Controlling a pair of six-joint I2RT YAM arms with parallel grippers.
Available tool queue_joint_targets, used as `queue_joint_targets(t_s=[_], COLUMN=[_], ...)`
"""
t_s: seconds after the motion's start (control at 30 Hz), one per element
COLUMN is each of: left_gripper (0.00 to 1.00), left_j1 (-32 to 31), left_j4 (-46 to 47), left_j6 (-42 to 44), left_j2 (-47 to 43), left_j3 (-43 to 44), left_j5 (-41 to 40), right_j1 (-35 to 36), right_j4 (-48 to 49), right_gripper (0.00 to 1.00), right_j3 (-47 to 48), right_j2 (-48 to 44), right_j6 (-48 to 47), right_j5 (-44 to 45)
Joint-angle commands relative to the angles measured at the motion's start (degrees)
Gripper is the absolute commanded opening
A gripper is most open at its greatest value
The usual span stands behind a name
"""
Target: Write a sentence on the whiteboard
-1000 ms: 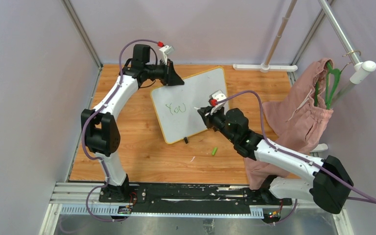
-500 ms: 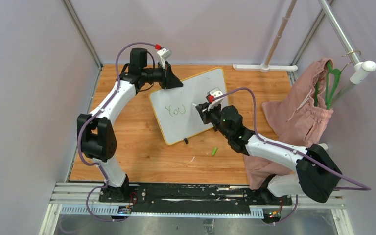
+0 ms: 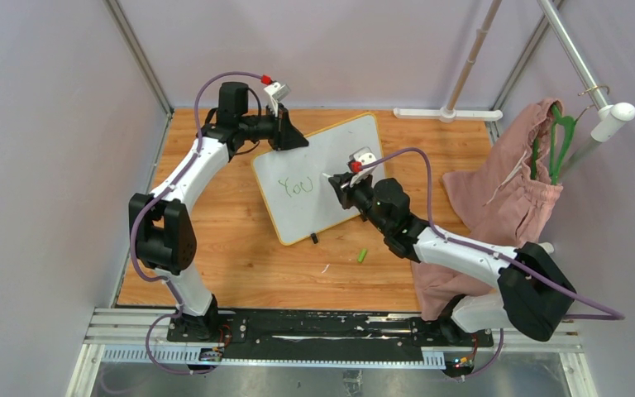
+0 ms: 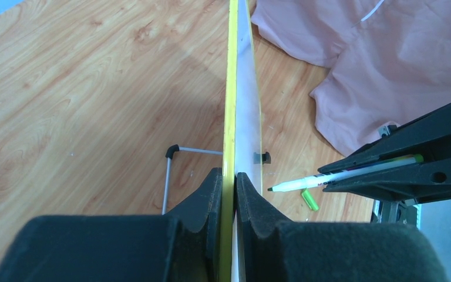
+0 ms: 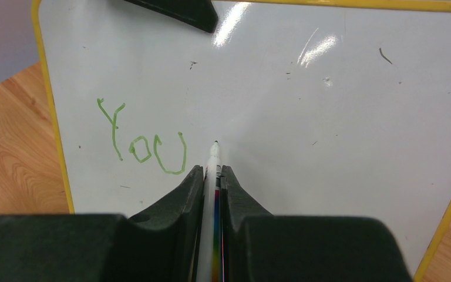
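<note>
One word of green lettering point(image 5: 144, 144), "You", on whiteboard point(image 3: 343, 149) standing on table point(image 3: 240, 256). My left jaws pinch its yellow rim, bracing against pen pressure; right jaws pinch marker point(image 5: 214, 170), tip just right of lettering for next word.
</note>
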Motion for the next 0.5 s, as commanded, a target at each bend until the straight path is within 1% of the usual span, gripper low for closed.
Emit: queue_joint_targets(t_s=[0.0,0.47], left_gripper=[0.0,0.0], left_j1=[-0.6,-0.7], left_j4=[0.3,1.2], left_j6=[2.7,2.3], left_j2=[-0.7,-1.2], left_j3=[-1.7,-2.6], left_j5=[-2.0,-1.9], right_j1=[-0.7,-0.8], right_j4=[-0.2,-0.1], right_gripper=[0.0,0.0], right_j3=[1.0,2.5], right_j2=[0.6,2.4], right_j6=[0.3,0.5], right_j5=[1.0,2.4])
